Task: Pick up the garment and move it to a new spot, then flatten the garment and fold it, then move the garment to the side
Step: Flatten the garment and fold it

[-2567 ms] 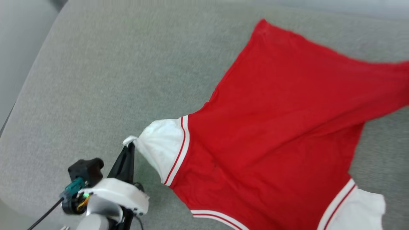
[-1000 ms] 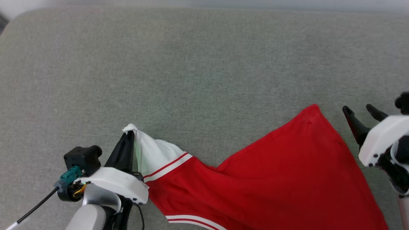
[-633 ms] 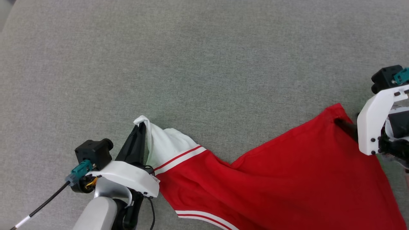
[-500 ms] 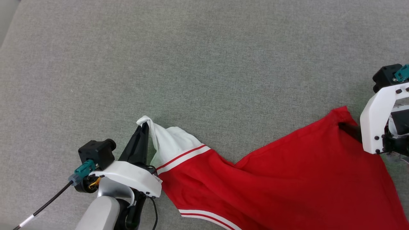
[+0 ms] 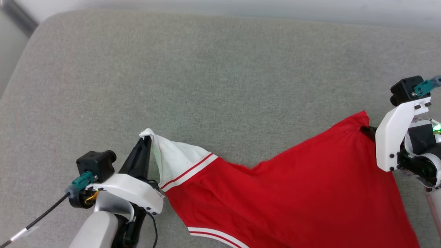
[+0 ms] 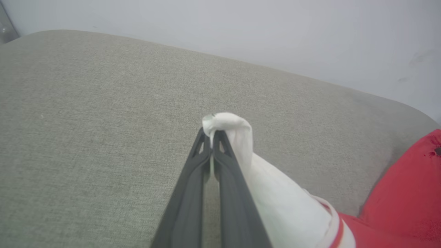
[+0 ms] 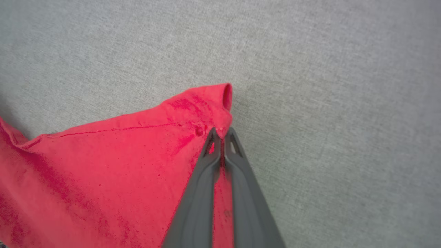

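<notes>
The garment [image 5: 293,193] is a red shirt with white sleeves and red-and-white trim, stretched across a grey cushion [image 5: 206,75] between my two grippers. At the lower left my left gripper [image 5: 144,139] is shut on the tip of a white sleeve [image 5: 174,160]. In the left wrist view the sleeve [image 6: 275,203] bunches over the closed gripper [image 6: 212,132]. My right gripper [image 5: 366,129] is shut on a red corner of the hem at the right. The right wrist view shows that gripper [image 7: 222,132] pinching the red corner [image 7: 220,103]. The chest lettering is hidden.
The cushion's rounded back edge [image 5: 206,15] meets a pale wall [image 6: 275,34] behind it. Its left edge [image 5: 17,86] drops off beside a dark strip at the upper left. A black cable [image 5: 38,220] trails from my left wrist.
My right gripper reached the red hem corner and shut on it; earlier it stood open beside the cloth. The left gripper keeps its hold on the sleeve. The camera has shifted.
</notes>
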Motion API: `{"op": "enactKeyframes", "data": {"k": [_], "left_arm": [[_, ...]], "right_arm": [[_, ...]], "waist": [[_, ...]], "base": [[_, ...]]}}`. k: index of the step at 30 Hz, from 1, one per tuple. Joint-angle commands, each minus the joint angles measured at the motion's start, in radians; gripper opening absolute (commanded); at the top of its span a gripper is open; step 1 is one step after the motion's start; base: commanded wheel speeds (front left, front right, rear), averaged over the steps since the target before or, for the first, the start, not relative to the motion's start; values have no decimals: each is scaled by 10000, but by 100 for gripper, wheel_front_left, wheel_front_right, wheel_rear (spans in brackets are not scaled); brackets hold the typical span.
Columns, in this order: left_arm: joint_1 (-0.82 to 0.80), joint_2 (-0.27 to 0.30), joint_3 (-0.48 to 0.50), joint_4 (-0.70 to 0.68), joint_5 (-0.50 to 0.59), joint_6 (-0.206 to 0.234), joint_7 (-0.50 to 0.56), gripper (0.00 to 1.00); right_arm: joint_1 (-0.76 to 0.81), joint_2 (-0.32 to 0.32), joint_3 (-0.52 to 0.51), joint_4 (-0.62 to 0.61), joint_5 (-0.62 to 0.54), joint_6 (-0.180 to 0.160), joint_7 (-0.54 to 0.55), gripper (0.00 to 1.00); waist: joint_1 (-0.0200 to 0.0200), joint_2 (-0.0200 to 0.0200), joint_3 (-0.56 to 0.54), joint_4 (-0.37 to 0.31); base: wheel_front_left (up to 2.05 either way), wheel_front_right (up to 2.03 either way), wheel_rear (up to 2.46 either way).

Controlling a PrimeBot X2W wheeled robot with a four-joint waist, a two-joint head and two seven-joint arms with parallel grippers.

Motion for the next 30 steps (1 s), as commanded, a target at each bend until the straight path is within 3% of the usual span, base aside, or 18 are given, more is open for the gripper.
{"op": "enactKeyframes", "data": {"k": [1, 8, 15, 21, 30], "left_arm": [[-171, 185, 121, -38, -4, -12, 39, 0], [-1496, 605, 421, -4, 22, -104, 370, 0], [-3639, 491, 472, 1105, -100, -315, 756, 0], [-6283, 435, 599, 2608, -36, -565, 755, 0], [-10647, 813, 776, 4241, 614, -703, 66, 0]], "right_arm": [[-104, 82, -24, 76, -140, -7, -406, 0], [-802, 316, -116, 648, -503, -7, -1475, 0], [-2083, 484, -291, 1420, -786, -7, -2362, 0], [-3829, 388, -519, 1972, -872, -7, -3284, 0], [-6869, 384, -942, 2285, -1582, -9, -4779, 0]], "waist": [[-1, 0, -551, -335], [-1, 0, -1304, -824], [-1, 0, -1396, -1028], [-1, 0, -623, -1155], [-1, 0, 1323, -1338]], "base": [[0, 0, 0], [0, 0, 0], [0, 0, 0], [0, 0, 0], [0, 0, 0]]}}
